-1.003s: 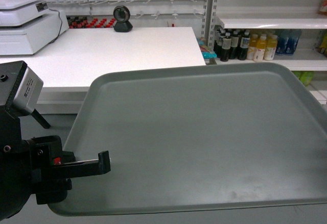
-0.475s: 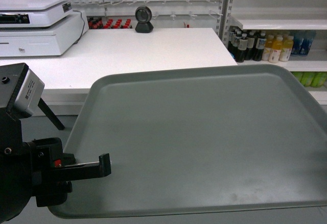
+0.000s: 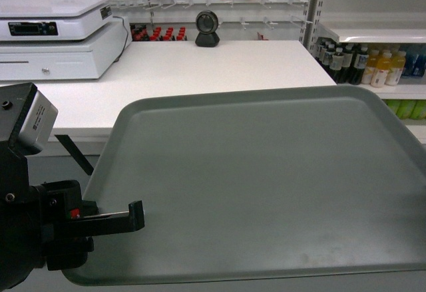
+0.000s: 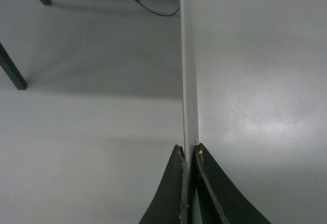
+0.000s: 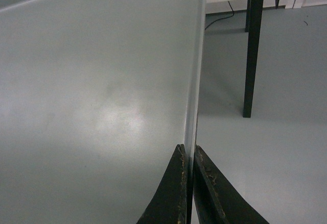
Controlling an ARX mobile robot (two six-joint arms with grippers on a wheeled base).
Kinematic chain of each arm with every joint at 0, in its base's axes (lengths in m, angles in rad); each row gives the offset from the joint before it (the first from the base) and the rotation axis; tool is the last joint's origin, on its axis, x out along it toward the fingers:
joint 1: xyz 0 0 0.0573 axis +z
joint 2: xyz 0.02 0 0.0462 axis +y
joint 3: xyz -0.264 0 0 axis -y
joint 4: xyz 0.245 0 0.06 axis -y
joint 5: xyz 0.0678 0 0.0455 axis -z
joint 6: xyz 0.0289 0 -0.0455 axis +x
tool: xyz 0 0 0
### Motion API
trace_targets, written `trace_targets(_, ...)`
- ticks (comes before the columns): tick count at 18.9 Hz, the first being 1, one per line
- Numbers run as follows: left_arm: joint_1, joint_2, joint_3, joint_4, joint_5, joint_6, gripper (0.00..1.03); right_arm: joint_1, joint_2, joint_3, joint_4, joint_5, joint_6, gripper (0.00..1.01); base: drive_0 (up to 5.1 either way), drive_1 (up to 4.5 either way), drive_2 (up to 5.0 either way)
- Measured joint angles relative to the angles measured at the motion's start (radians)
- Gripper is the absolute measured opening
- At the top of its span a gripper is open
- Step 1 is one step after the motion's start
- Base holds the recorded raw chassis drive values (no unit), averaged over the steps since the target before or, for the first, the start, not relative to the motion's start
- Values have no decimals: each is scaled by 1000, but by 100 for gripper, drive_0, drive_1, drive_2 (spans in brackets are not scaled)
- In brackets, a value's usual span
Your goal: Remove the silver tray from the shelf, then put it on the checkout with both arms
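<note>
We hold the large flat matte grey-green tray (image 3: 266, 185) level in the air in front of the base, off the shelf and not yet over the broad white checkout countertop (image 3: 186, 72), whose near edge lies just beyond the tray's far rim at 12 o'clock. Across the last second the countertop, the small black round scanner (image 3: 207, 28) and the white cash register with scale (image 3: 56, 39) have drifted toward 3 o'clock in the head view, and the shelf of bottled drinks (image 3: 373, 62) has slid toward the frame edge at 2 o'clock, while the tray and left arm have kept their place in the frame. We judge that the base is turning to square up with the checkout, so the carry phase is nearly done and the set-down remains. The left gripper (image 4: 189, 183) is pressed together on the tray's left rim, its two black fingers (image 4: 171, 193) pinching the thin edge between them; the right gripper (image 5: 188, 183) pinches the right rim the same way. In the head view the right gripper is cut off beyond 3 o'clock, and the tray's near right corner leaves the frame. The tray hides the floor and the countertop's front below it, so we cannot tell the height margin between tray and counter.
</note>
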State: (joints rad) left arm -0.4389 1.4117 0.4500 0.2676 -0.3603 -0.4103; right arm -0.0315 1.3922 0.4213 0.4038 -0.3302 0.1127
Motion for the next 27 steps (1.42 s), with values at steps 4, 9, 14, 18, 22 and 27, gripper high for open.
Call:
trace_targets(4, 0, 0, 0, 2, 0, 0, 3, 0, 0, 0, 3, 0, 0, 3, -505, 240, 240)
trace_targets(9, 0, 0, 0, 3, 1, 0, 3, 0, 0, 0, 2, 0, 0, 3, -505, 240, 240)
trace_targets(14, 0, 0, 0, 3, 1, 0, 3, 0, 0, 0, 6, 0, 0, 3, -208, 336, -156)
trace_targets(18, 0, 1, 4, 3, 1, 0, 3, 0, 0, 1, 9, 0, 0, 3, -6, 409, -421)
trace_targets(22, 0, 11, 60, -149, -32, -36, 3, 0, 0, 1, 6, -8, 0, 3, -6, 409, -421)
trace_targets(27, 3, 25, 122, -255, -40, -66, 3, 3, 0, 0, -8, -8, 10, 3, -6, 409, -421)
